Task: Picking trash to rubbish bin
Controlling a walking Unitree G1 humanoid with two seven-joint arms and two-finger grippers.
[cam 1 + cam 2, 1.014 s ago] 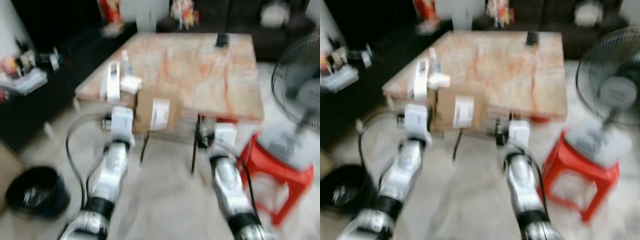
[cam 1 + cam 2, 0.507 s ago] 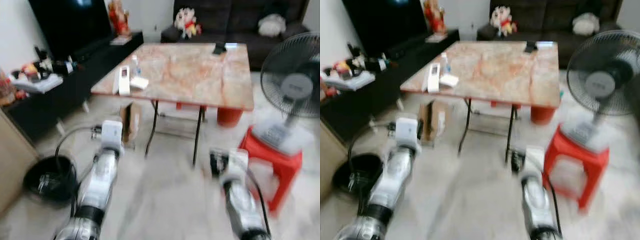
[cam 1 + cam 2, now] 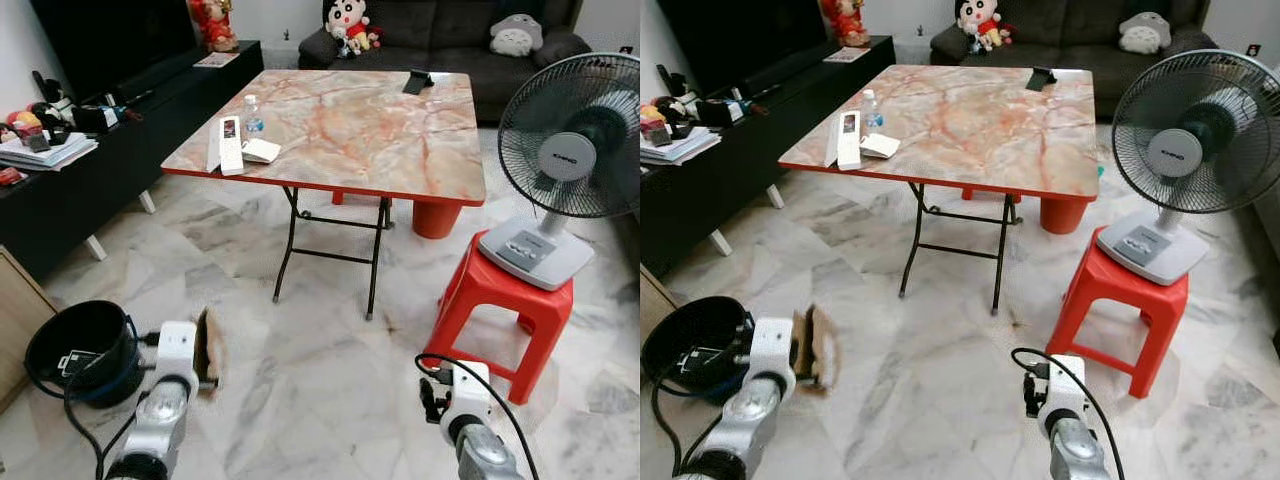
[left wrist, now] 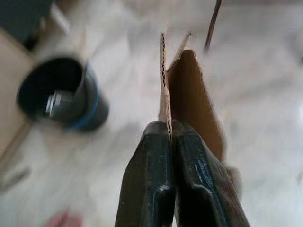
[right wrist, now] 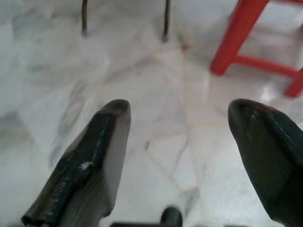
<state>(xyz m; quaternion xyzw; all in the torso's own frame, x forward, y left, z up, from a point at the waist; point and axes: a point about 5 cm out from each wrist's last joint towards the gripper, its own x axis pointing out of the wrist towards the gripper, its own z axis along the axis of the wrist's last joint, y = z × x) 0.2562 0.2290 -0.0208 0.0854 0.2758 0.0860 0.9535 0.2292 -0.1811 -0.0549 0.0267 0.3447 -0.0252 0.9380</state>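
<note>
Marble floor tiles (image 3: 330, 390) spread across a living room where a folding table (image 3: 380, 130) with a veined orange top stands in the middle distance, a dark sofa behind it at the far wall. On the table's near left corner lie a remote control (image 3: 230, 145), a small water bottle (image 3: 253, 112) and a white packet. To the right, a standing fan (image 3: 570, 150) sits on a red plastic stool (image 3: 500, 310).

Low on the left, the robot's left gripper (image 4: 169, 137) is clamped on a piece of brown cardboard (image 4: 189, 99), fingers pressed together over its corrugated edge, the flap standing upright above the floor. The black rubbish bin (image 3: 85, 350) stands on the floor just to the left of the held cardboard, near a pale cabinet edge; something grey already lies inside it.

The right gripper (image 5: 177, 123) hangs low on the right over bare tile, its two fingers spread wide with nothing between them, the stool's red legs beyond.

By the look of it, the carrying step is under way: trash in hand, bin close but not yet under the cardboard. The next move would call for swinging the left arm leftward until the cardboard sits over the bin's mouth, then letting go.
</note>
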